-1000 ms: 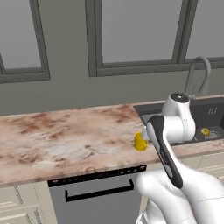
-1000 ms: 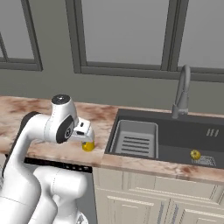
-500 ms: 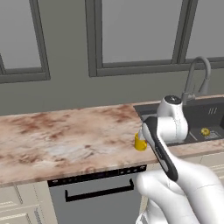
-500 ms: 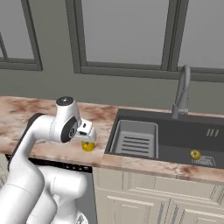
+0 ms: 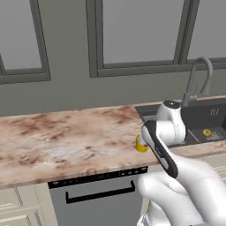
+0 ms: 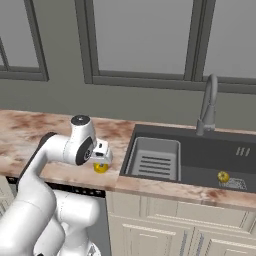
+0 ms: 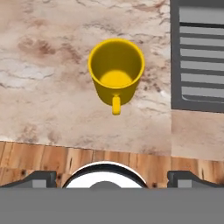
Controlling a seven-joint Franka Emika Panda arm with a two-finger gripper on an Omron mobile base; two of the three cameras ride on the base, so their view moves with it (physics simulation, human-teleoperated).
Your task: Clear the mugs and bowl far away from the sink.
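Above the front of the worktop (image 6: 30, 135) the fingers (image 7: 39, 178) stand wide apart and empty, pointing down with the hand (image 6: 100, 152) hanging over the yellow mug (image 7: 116, 72). That mug stands upright on the marbled stone, its handle turned toward the worktop's front edge, just beside the left rim of the sink (image 6: 200, 155) and its ribbed rack (image 6: 156, 159). From the camera on the hand, the mug sits a little ahead of the two finger tips, so the hand looks not yet centred over it and not yet low enough to close.

By my reckoning the robot is on the approach to this first mug, with nothing lifted so far. The next move calls for easing forward until the cup wall or rim lies between the fingers, then coming down and closing, and after that carrying it leftward along the worktop, well away from the basin. A small yellow thing (image 6: 223, 176) lies in the sink bottom; I cannot tell what it is.
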